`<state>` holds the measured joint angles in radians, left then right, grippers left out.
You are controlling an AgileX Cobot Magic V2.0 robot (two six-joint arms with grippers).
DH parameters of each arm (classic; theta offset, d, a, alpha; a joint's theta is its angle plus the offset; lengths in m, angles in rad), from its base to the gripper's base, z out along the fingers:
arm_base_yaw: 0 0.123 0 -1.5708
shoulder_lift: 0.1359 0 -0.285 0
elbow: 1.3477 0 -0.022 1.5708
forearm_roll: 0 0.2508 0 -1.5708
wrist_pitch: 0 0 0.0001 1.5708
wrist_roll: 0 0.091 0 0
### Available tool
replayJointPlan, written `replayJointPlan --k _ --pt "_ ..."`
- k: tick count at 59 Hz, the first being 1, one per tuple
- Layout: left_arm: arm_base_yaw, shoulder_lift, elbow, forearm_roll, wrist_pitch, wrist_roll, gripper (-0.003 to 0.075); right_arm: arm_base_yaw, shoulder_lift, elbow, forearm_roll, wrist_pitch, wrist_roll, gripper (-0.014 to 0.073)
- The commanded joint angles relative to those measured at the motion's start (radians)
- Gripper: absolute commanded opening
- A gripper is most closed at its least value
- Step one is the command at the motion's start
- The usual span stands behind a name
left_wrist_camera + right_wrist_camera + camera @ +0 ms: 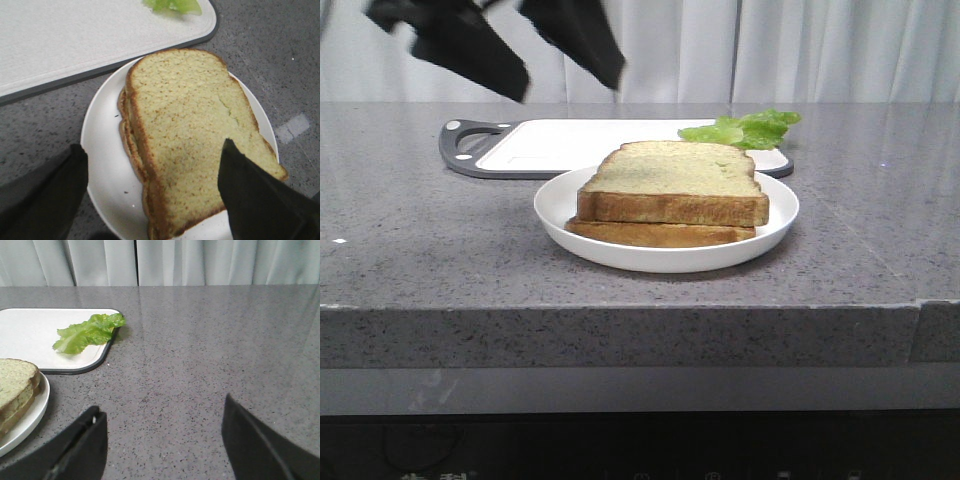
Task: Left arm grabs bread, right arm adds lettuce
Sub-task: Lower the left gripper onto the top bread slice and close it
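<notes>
Two stacked slices of bread (672, 183) sit on the white plate (620, 245) under the spread-fingered left end effector (575, 85), the lettuce (88, 332) lies on the cutting board (570, 140), and the right end effector (162, 440) is likewise spread and empty.

Readable text: none in any of the three views.
Dark panel (640, 450) under the surface, bottom of the front view: faint pale marks, too dim and small to read.
Labels, brands, numbers: none can be made out.
</notes>
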<state>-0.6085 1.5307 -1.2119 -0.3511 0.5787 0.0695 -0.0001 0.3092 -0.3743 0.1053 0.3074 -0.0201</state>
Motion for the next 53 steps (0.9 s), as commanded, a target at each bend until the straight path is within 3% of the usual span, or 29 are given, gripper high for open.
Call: replayJointPlan --k 1,25,43,53 --pt "-0.017 0.025 -0.068 -0.021 -0.039 0.0 0.0533 0.001 0.016 -0.036 -0.006 -0.074 -0.004 0.0508" --pt "-0.017 0.166 -0.105 -0.023 -0.018 0.0 0.0507 0.001 0.016 -0.036 -0.006 -0.074 -0.004 0.0508" --pt "-0.015 0.147 -0.105 -0.021 -0.016 0.0 0.0128 0.001 0.016 -0.036 -0.006 -0.074 -0.004 0.0508" --pt "-0.015 0.13 -0.105 -0.021 -0.012 0.0 0.0008 0.001 0.016 -0.036 -0.006 -0.074 -0.004 0.0508"
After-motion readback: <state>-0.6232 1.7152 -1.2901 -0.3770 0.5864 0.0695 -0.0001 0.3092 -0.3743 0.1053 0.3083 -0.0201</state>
